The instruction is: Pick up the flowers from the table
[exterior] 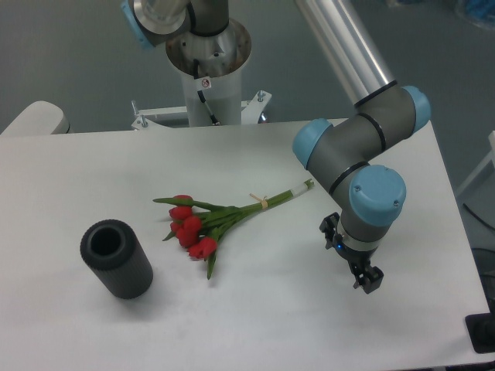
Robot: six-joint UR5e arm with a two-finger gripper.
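Flowers (pixel 216 220) mid-table (pixel 77 170), end effector (pixel 352 255) apart.

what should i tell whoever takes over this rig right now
Gripper: holds nothing, off to the right of the flowers, low over the table; whether the jaws are open cannot be told from this view.
Flowers: lying flat on the table, red heads toward the black cylinder, white-tipped stem end pointing at the arm.
Done: nothing yet, flowers untouched.
Left: move over the stems, probably near the pale band, close, lift.
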